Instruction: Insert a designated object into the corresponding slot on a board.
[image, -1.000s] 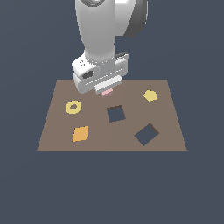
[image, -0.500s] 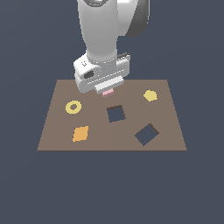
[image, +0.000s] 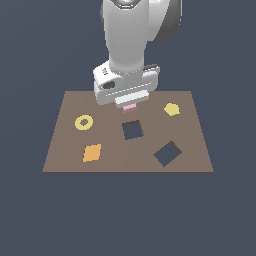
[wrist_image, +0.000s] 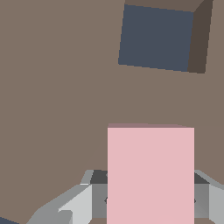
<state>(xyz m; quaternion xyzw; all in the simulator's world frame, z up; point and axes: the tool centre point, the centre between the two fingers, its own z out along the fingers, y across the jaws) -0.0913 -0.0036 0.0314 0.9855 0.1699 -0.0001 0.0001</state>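
Nearest the wrist camera, our gripper (wrist_image: 150, 199) sat with its fingers (wrist_image: 70, 205) pinched on the pink block (wrist_image: 150, 175), which filled the space between them. Whether the block hung clear of the board (wrist_image: 57, 87) or touched it, we could not tell. Just beyond it lay a dark square hole (wrist_image: 155, 37), the less tilted hole of the two.

From the exterior view, the gripper (image: 129, 106) hung over the far middle of the board (image: 65, 150), the block (image: 129, 107) showing only as a thin pink strip under the hand. The less tilted hole (image: 132, 130) lay just in front of it; the diamond-turned slot (image: 167, 153) lay farther toward that view's right and nearer the board's front edge.

We judged the chief danger to be that nearer hole: a straight descent after a short move would seat the block in the wrong opening. Reaching the proper slot also seemed to call for a turn of the wrist; with the corners misaligned, the block might catch on the slot's edge, tilt in the grasp, or slip. The yellow pentagon (image: 171, 109), yellow ring (image: 83, 122) and orange diamond (image: 92, 152) appeared to lie off the likely path.
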